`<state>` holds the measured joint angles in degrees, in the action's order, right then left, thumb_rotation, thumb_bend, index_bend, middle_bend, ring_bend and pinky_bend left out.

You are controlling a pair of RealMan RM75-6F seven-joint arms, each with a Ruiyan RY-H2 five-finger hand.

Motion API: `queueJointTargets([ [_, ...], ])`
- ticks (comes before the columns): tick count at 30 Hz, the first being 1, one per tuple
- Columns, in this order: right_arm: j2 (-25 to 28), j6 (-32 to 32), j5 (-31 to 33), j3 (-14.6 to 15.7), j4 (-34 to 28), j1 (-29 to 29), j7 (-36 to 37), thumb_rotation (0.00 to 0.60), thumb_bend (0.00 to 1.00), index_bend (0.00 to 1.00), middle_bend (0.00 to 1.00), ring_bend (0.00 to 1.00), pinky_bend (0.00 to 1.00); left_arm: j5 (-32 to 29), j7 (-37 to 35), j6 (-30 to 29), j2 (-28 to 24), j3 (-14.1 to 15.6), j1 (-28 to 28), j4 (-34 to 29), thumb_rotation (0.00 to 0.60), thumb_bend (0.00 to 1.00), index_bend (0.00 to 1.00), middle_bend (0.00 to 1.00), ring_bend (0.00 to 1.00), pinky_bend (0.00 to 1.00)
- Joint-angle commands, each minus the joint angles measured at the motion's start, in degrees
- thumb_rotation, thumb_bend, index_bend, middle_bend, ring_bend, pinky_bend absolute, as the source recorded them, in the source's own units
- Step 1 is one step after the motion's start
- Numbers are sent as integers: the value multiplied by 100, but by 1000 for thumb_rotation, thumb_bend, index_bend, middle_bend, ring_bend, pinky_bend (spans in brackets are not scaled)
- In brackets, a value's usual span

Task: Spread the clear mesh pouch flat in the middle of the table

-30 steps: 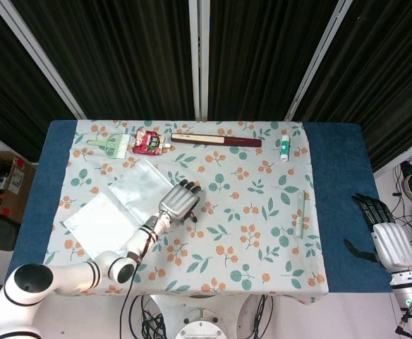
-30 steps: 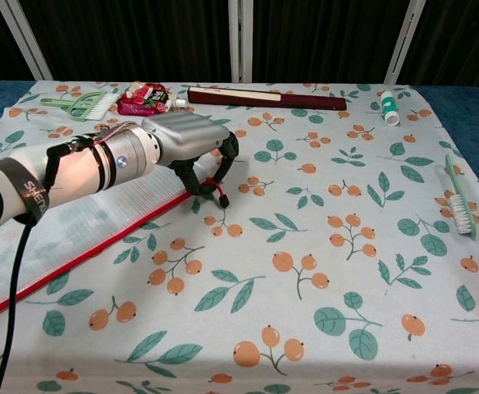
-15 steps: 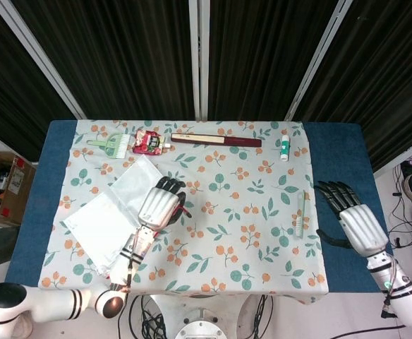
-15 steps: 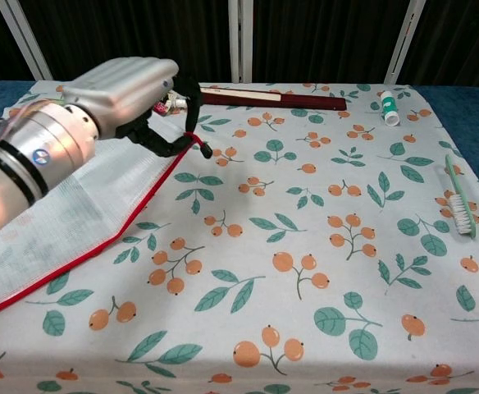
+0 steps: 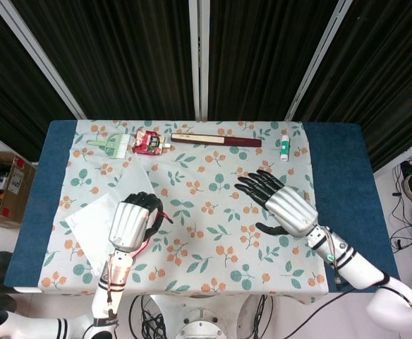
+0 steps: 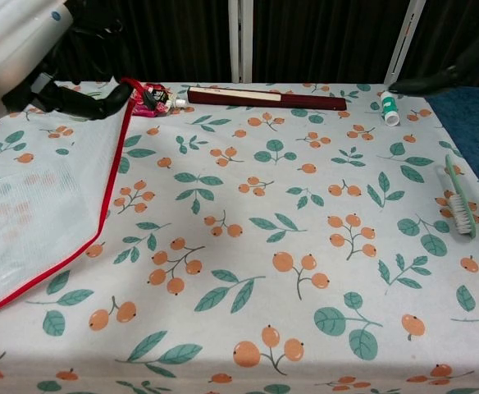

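one corner of the clear mesh pouch (image 6: 34,205) is lifted, pinched by the left robot hand (image 5: 130,220), likely for dragging toward centre; right robot hand (image 5: 280,201) hovers spread, empty.

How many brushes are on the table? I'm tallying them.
2: a green hand brush at the far left corner, and a toothbrush near the right edge, hidden by the right hand in the head view.

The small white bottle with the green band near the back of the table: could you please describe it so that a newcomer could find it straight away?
Start at the floral tablecloth and follow its far edge towards the right corner. Just right of the long dark red case lies the small white bottle. It is the only white tube-shaped thing there, with a green band around it; the toothbrush is further forward along the right edge.
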<state>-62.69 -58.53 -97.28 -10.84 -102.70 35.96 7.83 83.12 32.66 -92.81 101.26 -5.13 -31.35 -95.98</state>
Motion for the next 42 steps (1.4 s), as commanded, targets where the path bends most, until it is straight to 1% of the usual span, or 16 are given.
queueJointTargets([
  [1,-204,447,215,-254,-83,476,-104,600,176,51,65,0,0,197,92,-188,68,58,179,-63,600,430,731,594,542,625],
  [6,-553,980,542,-452,2,1053,-230,600,176,75,73,0,0,419,281,-413,127,42,393,-41,600,429,742,689,637,700],
  [11,-990,1511,892,-594,282,1635,-358,600,176,88,80,0,0,586,481,-560,150,30,589,42,600,426,749,741,685,729],
  [17,-1557,1902,1321,-785,792,2229,-456,600,189,133,98,0,0,732,493,-666,127,56,809,-1,600,426,754,775,719,733],
  [21,-1954,2140,1588,-905,1242,2629,-340,600,209,191,116,0,0,903,555,-740,94,156,979,-69,600,426,757,781,723,736],
  [24,-2153,2332,1712,-966,1480,2888,-146,600,223,213,122,0,0,1013,573,-778,62,190,1085,-157,600,426,757,781,723,736],
  [29,-2395,2535,1799,-1033,1871,3262,36,600,244,259,139,0,0,1142,597,-770,37,208,1225,-249,600,426,757,781,723,736],
  [34,-2595,2627,1802,-1037,2125,3499,325,600,278,278,148,0,0,1179,587,-703,35,185,1325,-261,600,424,757,779,723,735],
  [42,-2759,2704,1611,-856,2352,3718,783,600,305,315,159,0,0,1204,532,-588,18,108,1453,-285,600,424,757,777,723,735],
])
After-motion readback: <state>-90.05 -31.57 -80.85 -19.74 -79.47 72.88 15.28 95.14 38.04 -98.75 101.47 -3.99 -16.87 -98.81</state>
